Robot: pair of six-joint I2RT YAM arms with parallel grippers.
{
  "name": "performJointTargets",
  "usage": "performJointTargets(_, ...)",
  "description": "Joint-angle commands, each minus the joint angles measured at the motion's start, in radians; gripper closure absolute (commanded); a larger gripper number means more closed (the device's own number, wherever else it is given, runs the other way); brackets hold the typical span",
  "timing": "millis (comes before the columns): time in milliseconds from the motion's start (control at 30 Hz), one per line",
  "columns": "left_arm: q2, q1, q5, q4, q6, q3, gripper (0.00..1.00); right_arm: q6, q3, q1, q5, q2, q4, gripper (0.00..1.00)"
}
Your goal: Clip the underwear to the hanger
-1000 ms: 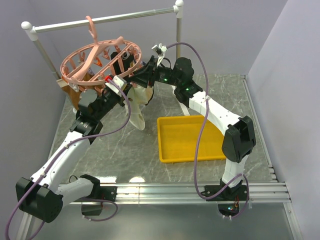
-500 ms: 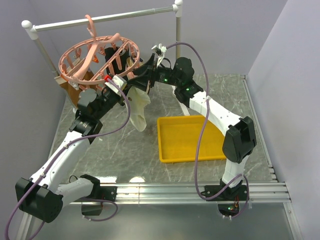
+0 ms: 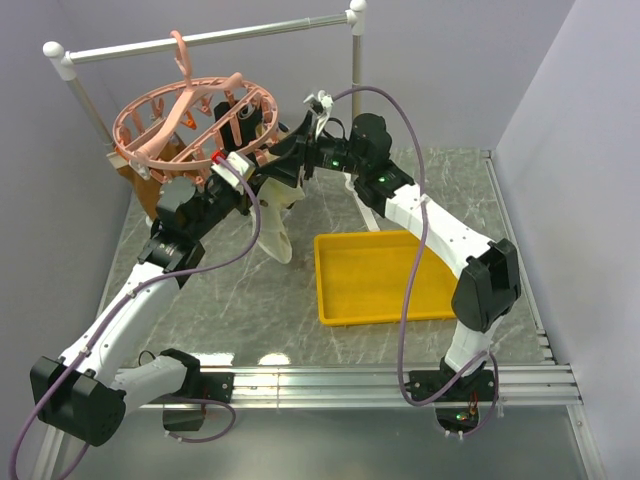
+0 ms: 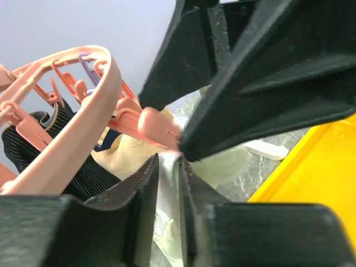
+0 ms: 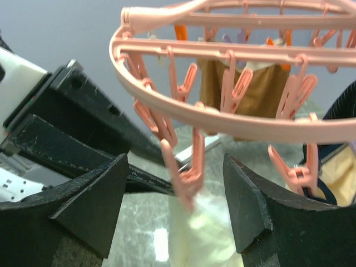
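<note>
The pink hanger (image 3: 190, 120) hangs by its hook from the rail. The pale cream underwear (image 3: 275, 228) dangles under the hanger's near right rim. My left gripper (image 3: 257, 187) is opening at the underwear's top edge, and the fabric shows between its fingers in the left wrist view (image 4: 168, 162). My right gripper (image 3: 287, 152) is open in the right wrist view (image 5: 175, 167), with its fingers either side of a pink clip (image 5: 190, 175). The clip's lower end meets the top of the underwear (image 5: 208, 236). It is too blurred to tell whether the clip grips the fabric.
A yellow tray (image 3: 375, 275) lies on the marble table to the right, also in the left wrist view (image 4: 317, 167). A white-and-grey rail (image 3: 200, 40) stands at the back. Tan and brown garments (image 3: 135, 180) and a black striped one (image 4: 67, 167) hang from the hanger.
The hanger ring has swung a little left and tilted. The right gripper has opened wider. The underwear still hangs at the left gripper, now slightly lower.
</note>
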Motion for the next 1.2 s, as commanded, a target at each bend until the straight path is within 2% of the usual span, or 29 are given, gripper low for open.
performJointTargets(0,-0.019,-0.001,-0.002,0.000,-0.024,0.041,0.71,-0.045,-0.027,-0.008,0.005,-0.082,-0.030,0.24)
performJointTargets(133,-0.021,-0.001,0.001,-0.010,-0.038,0.038,0.62,-0.045,-0.046,-0.014,0.008,-0.094,-0.042,0.25)
performJointTargets(333,-0.065,-0.001,-0.014,-0.069,-0.076,0.026,0.59,-0.039,-0.047,-0.019,0.025,-0.094,-0.047,0.24)
performJointTargets(533,-0.185,-0.001,-0.044,-0.169,-0.143,-0.037,0.48,-0.044,-0.035,-0.025,0.052,-0.083,-0.061,0.25)
performJointTargets(767,-0.332,-0.001,-0.075,-0.275,-0.183,-0.104,0.42,-0.044,-0.011,-0.034,0.063,-0.053,-0.081,0.25)
performJointTargets(1000,-0.399,0.008,-0.199,-0.358,-0.398,-0.146,0.43,-0.076,-0.017,-0.036,0.086,-0.063,-0.119,0.28)
performJointTargets(1100,-0.418,0.083,-0.195,-0.391,-0.551,-0.156,0.43,-0.084,-0.024,-0.036,0.103,-0.069,-0.131,0.31)
performJointTargets(1167,-0.430,0.164,-0.131,-0.413,-0.672,-0.173,0.44,-0.087,-0.026,-0.037,0.109,-0.071,-0.131,0.32)
